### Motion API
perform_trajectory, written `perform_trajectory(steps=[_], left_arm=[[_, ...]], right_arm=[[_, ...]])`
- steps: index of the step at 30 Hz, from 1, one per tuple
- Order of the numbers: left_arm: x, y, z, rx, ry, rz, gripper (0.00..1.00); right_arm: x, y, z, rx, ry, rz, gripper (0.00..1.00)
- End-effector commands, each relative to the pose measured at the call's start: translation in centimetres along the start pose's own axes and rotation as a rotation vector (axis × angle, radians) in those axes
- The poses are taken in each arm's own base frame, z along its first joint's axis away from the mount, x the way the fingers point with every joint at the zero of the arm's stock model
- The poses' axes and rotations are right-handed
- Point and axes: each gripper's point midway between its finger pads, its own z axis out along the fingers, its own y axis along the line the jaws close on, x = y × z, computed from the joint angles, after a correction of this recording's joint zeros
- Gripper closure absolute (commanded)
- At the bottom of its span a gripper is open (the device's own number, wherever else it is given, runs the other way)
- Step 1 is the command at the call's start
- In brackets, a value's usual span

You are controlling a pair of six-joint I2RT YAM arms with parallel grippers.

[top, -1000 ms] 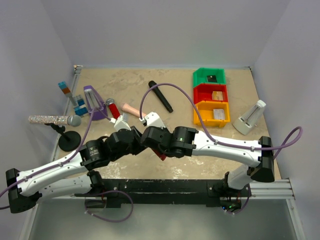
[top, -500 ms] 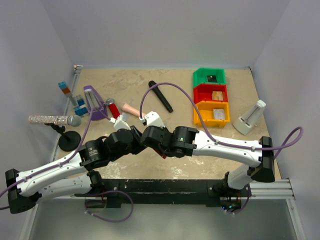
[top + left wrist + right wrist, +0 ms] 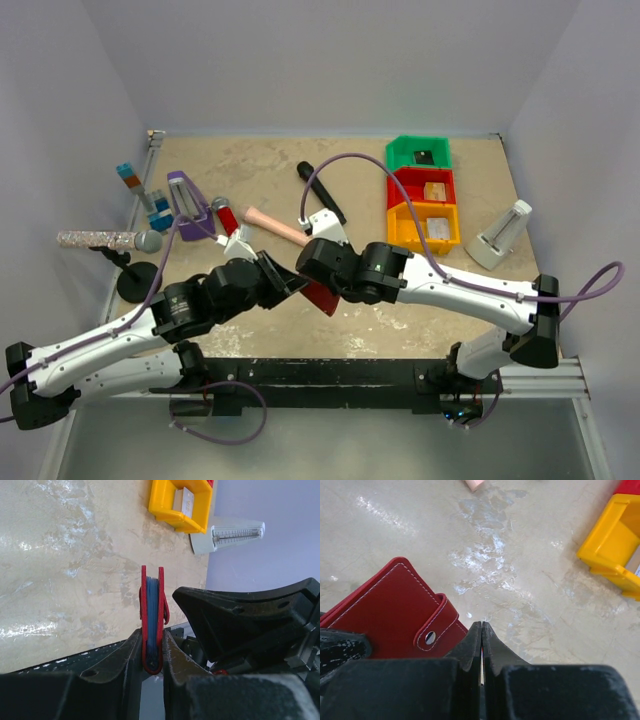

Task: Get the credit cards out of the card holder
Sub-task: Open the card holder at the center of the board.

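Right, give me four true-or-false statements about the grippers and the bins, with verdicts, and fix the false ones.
1. The left gripper clamps the card holder edge-on. True.
2. The right gripper has its jaws wide open. False: they are pressed together.
3. The yellow bin is empty. False: a silver-grey card lies in it.
4. Of the three bins, the green bin sits farthest from the arm bases. True.
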Motion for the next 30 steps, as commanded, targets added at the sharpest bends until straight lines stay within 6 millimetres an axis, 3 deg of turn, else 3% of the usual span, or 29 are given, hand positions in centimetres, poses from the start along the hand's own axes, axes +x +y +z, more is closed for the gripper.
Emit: perform_trajectory(steps=[1, 6, 8, 12, 14, 18, 22, 30], left_arm=[[0.0, -1.5, -0.2, 0.064, 0.002, -0.019, 1.0], [-0.3, -1.9, -0.8, 0.098, -0.005, 0.043, 1.0], [-0.4, -2.9, -1.5, 0.167, 0.009, 0.083, 1.0], [-0.4, -4.1, -2.2, 0.264, 0.06, 0.142, 1.0], [-0.1, -4.6, -2.4, 0.321, 0.096, 0.172, 1.0], [0.6, -5.8, -3.3, 0.415, 0.151, 0.251, 1.0], [1.5, -7.4, -4.5, 0.514, 0.197, 0.364, 1.0], [1.8, -7.0, -5.2, 0.529, 0.206, 0.547, 1.0]], right_arm=[[-0.5, -1.4, -0.6, 0.038, -0.034, 0.026, 1.0], [-1.1, -1.3, -1.8, -0.064, -0.125, 0.039, 1.0], [-1.3, -1.4, -2.8, -0.124, -0.18, 0.037, 0.89], [-1.4, -1.7, -4.7, -0.239, -0.297, -0.016, 0.58], [-1.7, -1.9, -6.1, -0.305, -0.359, -0.026, 0.51], [-1.7, -0.3, -9.1, -0.521, -0.461, -0.077, 0.44], [-1.1, 0.4, -10.3, -0.606, -0.463, -0.101, 0.4], [-0.9, 0.3, -12.7, -0.679, -0.435, -0.111, 0.36]])
